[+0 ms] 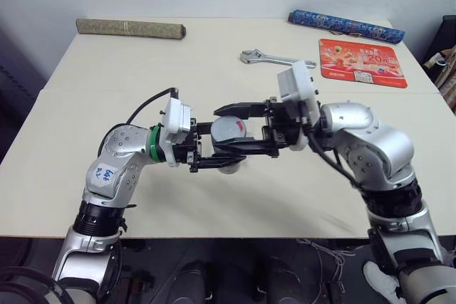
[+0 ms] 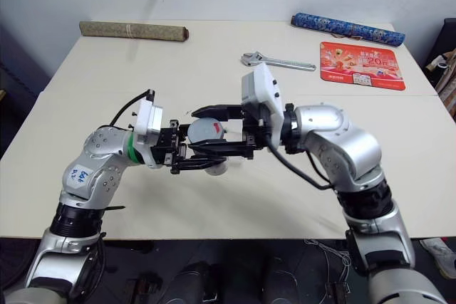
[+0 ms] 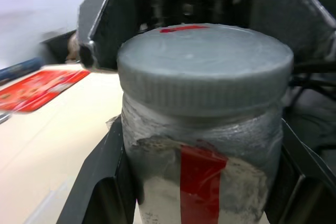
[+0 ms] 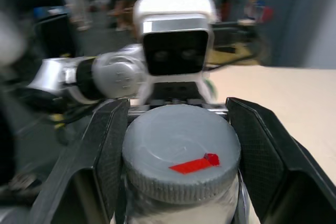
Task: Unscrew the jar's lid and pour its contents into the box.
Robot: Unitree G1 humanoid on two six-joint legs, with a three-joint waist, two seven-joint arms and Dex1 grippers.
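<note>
Above the table's front middle I hold the jar (image 3: 205,182), clear with a red strip, between both hands. My left gripper (image 1: 228,153) comes in from the left and is shut on the jar's body, one black finger (image 3: 97,187) on each side. The grey lid (image 4: 181,153) with its red mark faces up toward my head. From the right, my right gripper (image 1: 218,130) is shut on the lid, its fingers (image 4: 107,145) pressed against the ribbed rim. The whitish contents show through the side and the box is out of view.
On the far side of the table (image 1: 214,204) lie a wrench (image 1: 274,58), a flat red printed card (image 1: 362,62), a blue patterned roll (image 1: 345,26) and an olive-brown roll (image 1: 130,28). The front edge runs just below my arms.
</note>
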